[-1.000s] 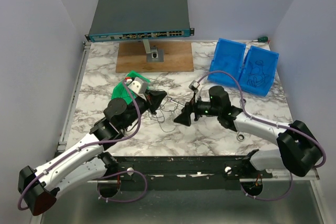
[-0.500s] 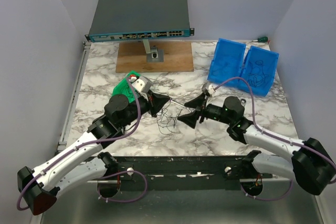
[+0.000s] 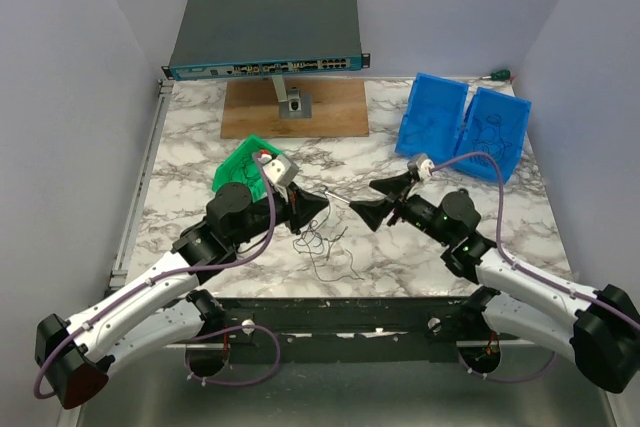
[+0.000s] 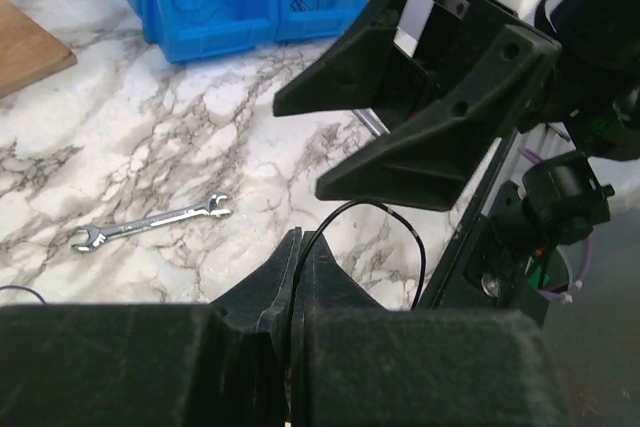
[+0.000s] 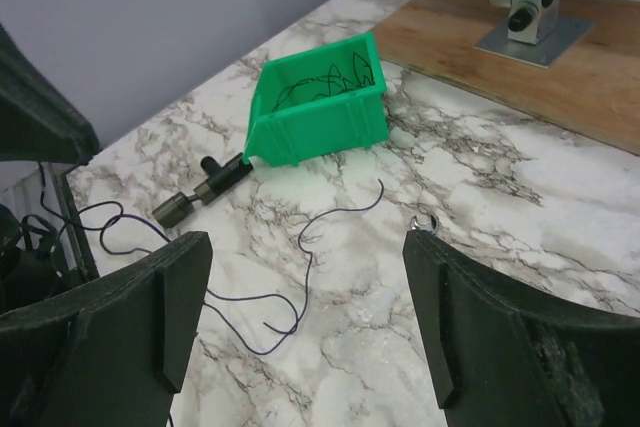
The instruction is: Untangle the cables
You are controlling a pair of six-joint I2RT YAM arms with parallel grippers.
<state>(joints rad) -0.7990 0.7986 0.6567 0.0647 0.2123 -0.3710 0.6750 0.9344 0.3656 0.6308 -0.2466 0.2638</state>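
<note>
Dark, hair-thin cables [image 3: 322,247] lie in loose scribbly loops on the white marble-patterned table [image 3: 420,257], just below the left arm's black fingers [image 4: 298,269], which are pressed together on one strand. Facing them, the right arm's black fingers [image 3: 386,187] stand spread wide and hold nothing. The step in hand looks like drawing one strand free, so next the right fingers should close on that same strand.

Grey-veined marble table [image 3: 190,152] enclosed by plain lilac-grey walls [image 3: 70,97]
</note>
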